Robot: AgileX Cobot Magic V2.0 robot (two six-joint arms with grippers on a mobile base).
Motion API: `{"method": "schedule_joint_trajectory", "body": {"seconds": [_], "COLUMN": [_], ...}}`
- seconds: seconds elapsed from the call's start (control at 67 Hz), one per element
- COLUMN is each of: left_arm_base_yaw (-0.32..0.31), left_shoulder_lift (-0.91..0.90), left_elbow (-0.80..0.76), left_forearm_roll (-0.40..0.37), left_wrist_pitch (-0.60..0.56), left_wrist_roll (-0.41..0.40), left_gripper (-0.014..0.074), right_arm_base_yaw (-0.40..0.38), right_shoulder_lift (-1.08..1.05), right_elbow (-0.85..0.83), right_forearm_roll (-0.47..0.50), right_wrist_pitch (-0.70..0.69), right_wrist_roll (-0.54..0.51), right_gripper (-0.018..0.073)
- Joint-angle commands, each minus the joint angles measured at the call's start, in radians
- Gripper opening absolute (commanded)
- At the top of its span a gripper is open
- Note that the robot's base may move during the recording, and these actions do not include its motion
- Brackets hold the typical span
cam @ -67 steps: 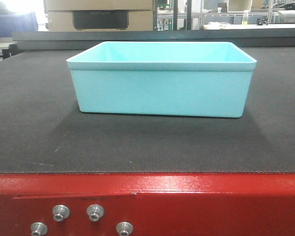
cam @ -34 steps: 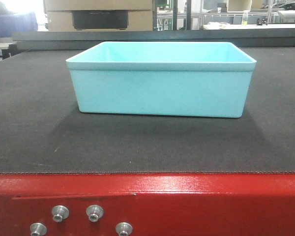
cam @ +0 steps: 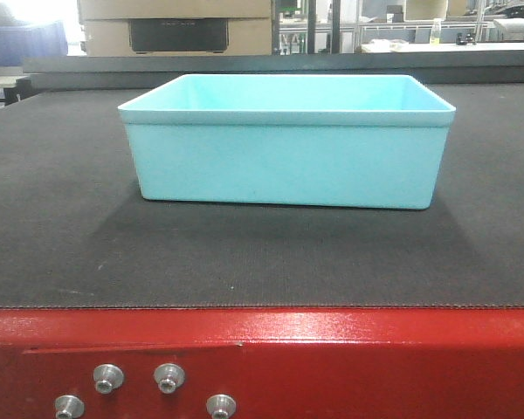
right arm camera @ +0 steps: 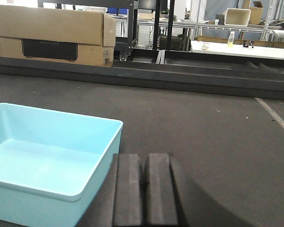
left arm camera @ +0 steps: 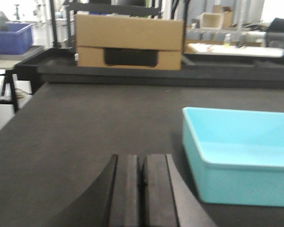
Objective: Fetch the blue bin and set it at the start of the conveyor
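The pale turquoise blue bin (cam: 286,140) stands upright and empty on the dark grey conveyor belt (cam: 61,227), just behind the red end frame (cam: 332,358) with its silver bolts. In the left wrist view the bin (left arm camera: 241,156) lies to the right of my left gripper (left arm camera: 142,158), which is shut and empty, apart from the bin. In the right wrist view the bin (right arm camera: 47,156) lies to the left of my right gripper (right arm camera: 145,158), which is shut and empty, close beside the bin's right wall. Neither gripper shows in the front view.
A cardboard box (left arm camera: 129,42) stands behind the belt's far edge, also in the right wrist view (right arm camera: 52,35). A dark rail (right arm camera: 189,78) runs along the far side. A royal-blue storage bin (left arm camera: 10,39) sits on a table far left. Shelving and a white table (right arm camera: 236,47) stand behind.
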Motion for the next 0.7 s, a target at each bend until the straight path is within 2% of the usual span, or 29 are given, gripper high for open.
{"method": "schedule_joint_trajectory", "body": {"seconds": [0.0, 0.06, 0.134, 0.299, 0.358, 0.418, 0.687], "left_arm_base_yaw": [0.043, 0.077, 0.108, 0.116, 0.116, 0.116, 0.116], "left_shoulder_lift": [-0.051, -0.106, -0.167, -0.265, -0.265, -0.265, -0.265], "left_elbow": [0.045, 0.112, 0.203, 0.405, 0.427, 0.427, 0.427], "left_forearm_roll": [-0.054, -0.086, -0.088, -0.088, -0.090, -0.092, -0.092], "left_wrist_pitch": [0.014, -0.031, -0.100, -0.220, -0.263, -0.184, -0.183], "left_wrist_roll": [0.081, 0.097, 0.097, 0.097, 0.097, 0.097, 0.097], "left_gripper": [-0.0111, -0.0111, -0.0111, -0.0111, -0.0111, -0.0111, -0.0111], "right_arm_base_yaw": [0.000, 0.000, 0.000, 0.000, 0.000, 0.000, 0.000], "right_shoulder_lift": [-0.004, -0.004, -0.004, -0.004, -0.004, -0.006, -0.008], "right_elbow": [0.002, 0.002, 0.002, 0.002, 0.002, 0.002, 0.002], "right_forearm_roll": [-0.008, -0.008, -0.008, -0.008, -0.008, -0.008, -0.008], "right_wrist_pitch": [-0.022, -0.022, -0.022, -0.022, -0.022, -0.022, -0.023], "right_wrist_roll": [-0.003, -0.003, -0.003, -0.003, -0.003, -0.003, -0.003], "right_gripper": [-0.0158, -0.0158, -0.0158, -0.0158, -0.0158, -0.0158, -0.0158]}}
